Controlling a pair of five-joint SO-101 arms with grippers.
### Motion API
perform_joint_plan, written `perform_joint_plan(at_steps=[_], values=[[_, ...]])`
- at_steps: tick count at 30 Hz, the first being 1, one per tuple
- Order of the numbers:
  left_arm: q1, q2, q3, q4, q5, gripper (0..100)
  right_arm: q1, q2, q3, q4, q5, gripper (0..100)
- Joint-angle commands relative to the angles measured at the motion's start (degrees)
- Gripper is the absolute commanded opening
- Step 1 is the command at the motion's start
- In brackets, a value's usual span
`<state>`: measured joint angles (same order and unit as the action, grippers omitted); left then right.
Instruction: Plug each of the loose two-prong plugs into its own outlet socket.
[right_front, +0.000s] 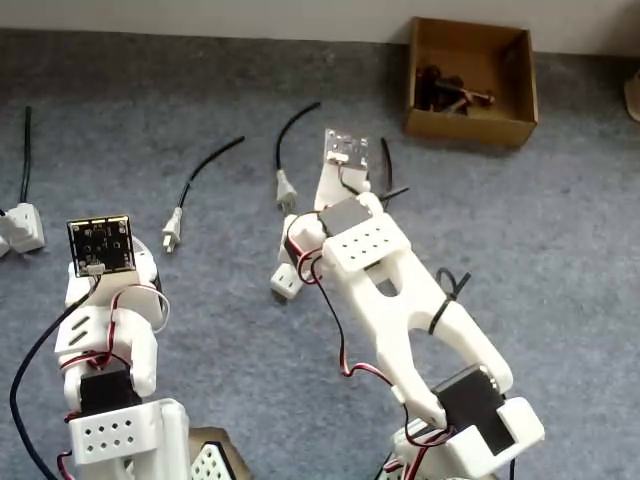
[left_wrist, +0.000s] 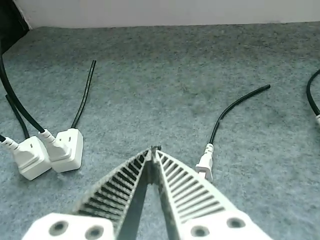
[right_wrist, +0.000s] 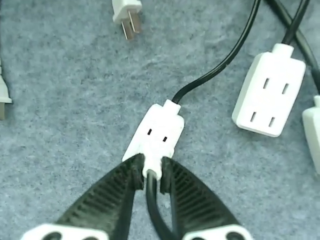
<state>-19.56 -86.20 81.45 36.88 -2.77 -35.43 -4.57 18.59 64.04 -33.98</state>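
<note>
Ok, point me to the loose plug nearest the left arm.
In the high view the plug lies on the carpet just right of the left gripper, left of the second loose plug.

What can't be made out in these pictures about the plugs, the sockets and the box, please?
High view: the outlet socket lies mostly under the right arm, so its slots are hidden.
Left wrist view: the prongs of the loose plug sit behind the left hand.
High view: the outlet blocks are cut off by the left edge.
High view: the cardboard box holds dark items too small to identify.
</note>
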Motion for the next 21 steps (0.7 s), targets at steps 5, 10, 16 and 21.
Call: perform_joint_plan(at_steps=[5, 10, 16, 21], values=[[-0.1, 0.2, -0.5, -1.2, 0.7, 1, 0.0, -1.8, -2.6, 0.6, 0.8, 0.5], [-0.1, 0.2, -0.5, -1.2, 0.7, 1, 1.3, -1.8, -2.6, -1.7, 0.8, 0.5], [-0.1, 0.2, -0.5, -1.2, 0.7, 1, 2.0, -1.8, -2.6, -1.9, 0.8, 0.5], [-0.1, 0.2, -0.5, -1.2, 0.7, 1, 1.8, -1.8, -2.5, -1.8, 0.7, 0.5]])
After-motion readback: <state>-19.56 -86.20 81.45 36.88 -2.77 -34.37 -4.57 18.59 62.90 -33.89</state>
